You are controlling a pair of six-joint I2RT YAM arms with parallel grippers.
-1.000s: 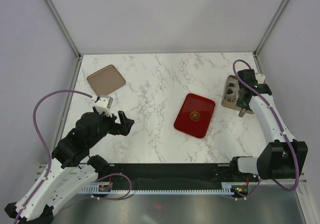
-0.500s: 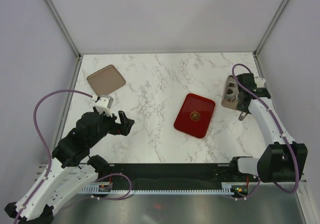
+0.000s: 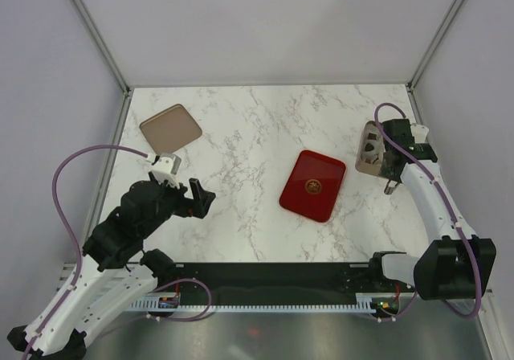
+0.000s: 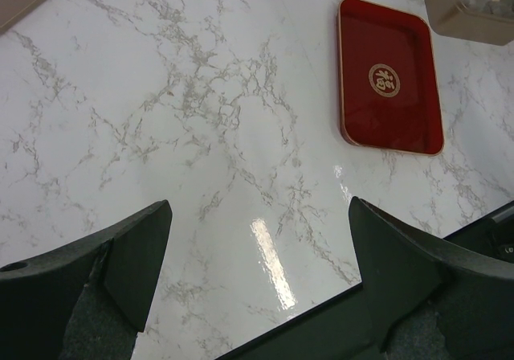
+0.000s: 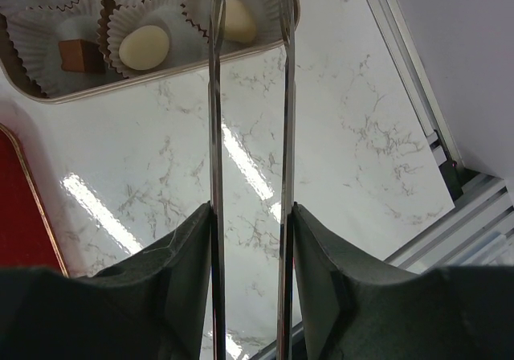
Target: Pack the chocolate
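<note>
A tan box (image 3: pixel 371 151) at the table's right edge holds chocolates in white paper cups. The right wrist view shows a dark brown rectangular one (image 5: pixel 78 55) and two cream ones (image 5: pixel 145 47) (image 5: pixel 239 20). My right gripper (image 5: pixel 250 209) is shut on metal tongs (image 5: pixel 216 119). The tong arms reach over the box's near rim with a gap between them and nothing in it. The red tray (image 3: pixel 313 185) lies empty mid-table, left of the box. My left gripper (image 4: pixel 259 209) is open and empty above bare marble at the near left (image 3: pixel 201 200).
A tan lid (image 3: pixel 170 127) lies at the far left. The box (image 4: pixel 474 22) and the red tray (image 4: pixel 389 75) show at the top right of the left wrist view. The metal frame rail (image 5: pixel 418 79) runs close along the table's right edge.
My right wrist has shifted slightly by the box and turned a little. The left arm has not moved.
</note>
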